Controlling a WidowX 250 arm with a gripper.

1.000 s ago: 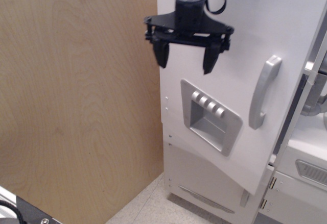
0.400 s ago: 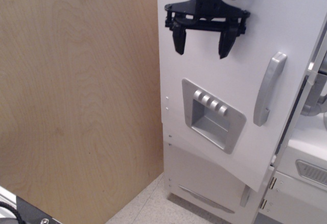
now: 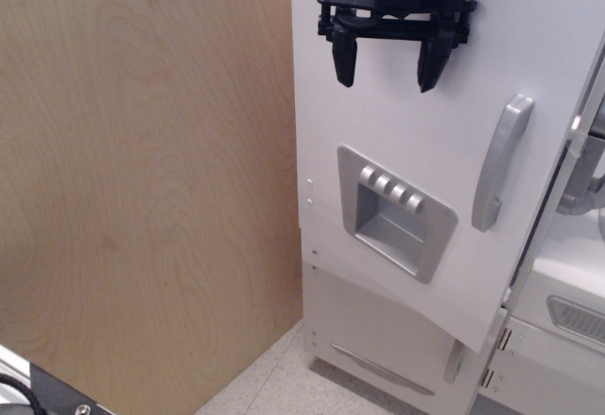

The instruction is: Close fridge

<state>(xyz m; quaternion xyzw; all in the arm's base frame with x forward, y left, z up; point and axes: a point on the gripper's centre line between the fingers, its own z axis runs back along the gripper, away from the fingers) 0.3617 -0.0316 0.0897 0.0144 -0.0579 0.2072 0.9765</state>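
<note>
The tall white fridge (image 3: 416,141) fills the right half of the view. Its large door carries a grey vertical bar handle (image 3: 499,162) and a grey recessed dispenser panel (image 3: 395,210) with a row of buttons. The door stands slightly ajar, with a dark gap along its right edge. My black gripper (image 3: 386,81) is open and empty, fingers pointing down, in front of the door's upper part, above the dispenser panel and left of the handle. I cannot tell whether it touches the door. The shelves inside are hidden.
A light wooden panel (image 3: 142,179) stands to the left of the fridge. A smaller lower white door (image 3: 378,339) sits below the big door. A neighbouring white unit with a grey vent (image 3: 572,316) is at the right. Speckled floor (image 3: 274,387) shows at the bottom.
My gripper has moved right and slightly up across the door face. The door has swung further toward shut, its handle shifting right and the gap narrowing.
</note>
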